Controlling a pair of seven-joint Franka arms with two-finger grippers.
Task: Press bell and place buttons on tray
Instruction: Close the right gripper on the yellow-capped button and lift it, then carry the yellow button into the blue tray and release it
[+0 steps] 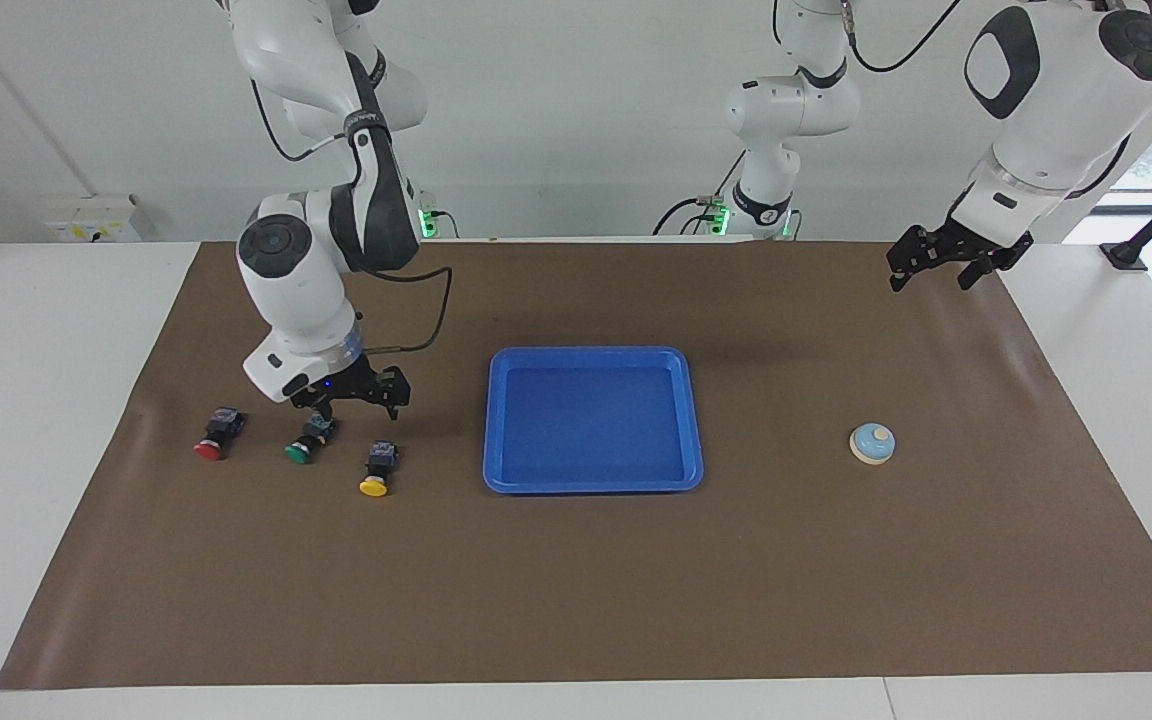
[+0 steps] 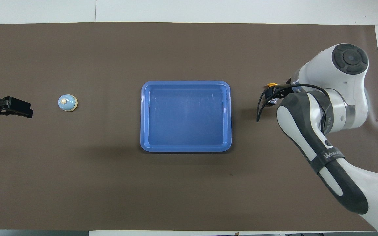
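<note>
Three buttons lie in a row on the brown mat toward the right arm's end: red [image 1: 214, 436], green [image 1: 306, 441] and yellow [image 1: 378, 471]. My right gripper [image 1: 358, 400] hangs open low over the mat, just above the green and yellow buttons and touching neither. In the overhead view the right arm hides the red and green buttons, and only the yellow cap [image 2: 271, 85] shows. The blue tray [image 1: 591, 352] sits mid-mat with nothing in it. The light blue bell [image 1: 872, 443] stands toward the left arm's end. My left gripper [image 1: 934, 272] waits open, raised over the mat's end.
The brown mat [image 1: 576, 590] covers most of the white table. The right arm's forearm and cable [image 2: 310, 131] stretch over the mat between the tray [image 2: 185, 83] and the mat's end. The bell [image 2: 67, 103] stands apart from the left gripper [image 2: 11, 108].
</note>
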